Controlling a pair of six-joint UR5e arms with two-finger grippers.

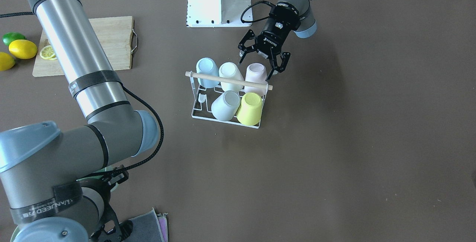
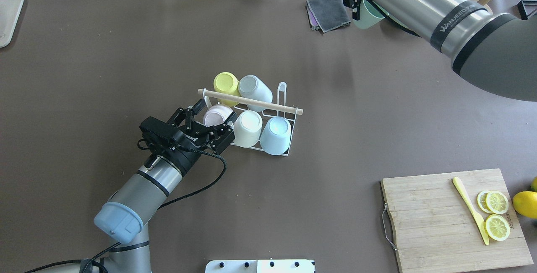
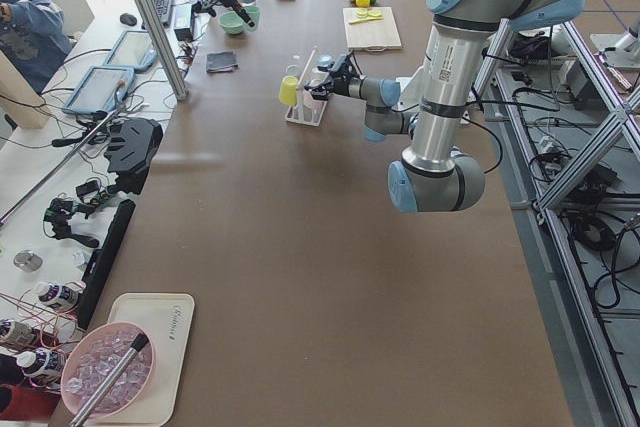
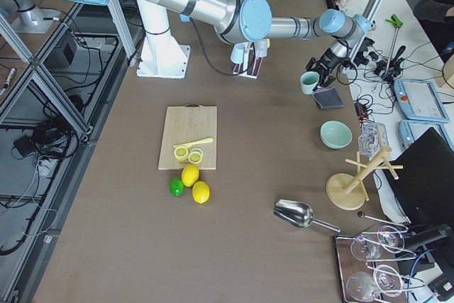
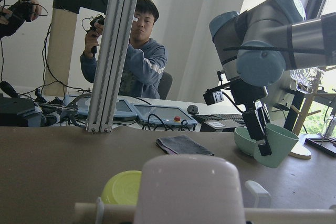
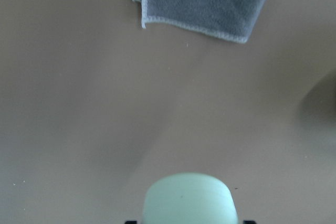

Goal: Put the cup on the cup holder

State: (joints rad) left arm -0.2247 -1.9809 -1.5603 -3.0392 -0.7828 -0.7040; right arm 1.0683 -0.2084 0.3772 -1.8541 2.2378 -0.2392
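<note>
Though partly hidden, right jaws pinch the green cup (image 5: pixel 281 148); left jaws gape.

Wooden cutting board (image 2: pixel 436 222), lemon slices (image 2: pixel 497 227), grey cloth (image 2: pixel 329 11)

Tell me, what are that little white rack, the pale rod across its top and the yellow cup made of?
The small white wire rack looks like thin metal wire with a white coating, judging by its slim bent loops. The pale rod looks like unfinished wood: matte, light tan. The yellow cup seems smooth, evenly coloured plastic, though ceramic is possible.
</note>
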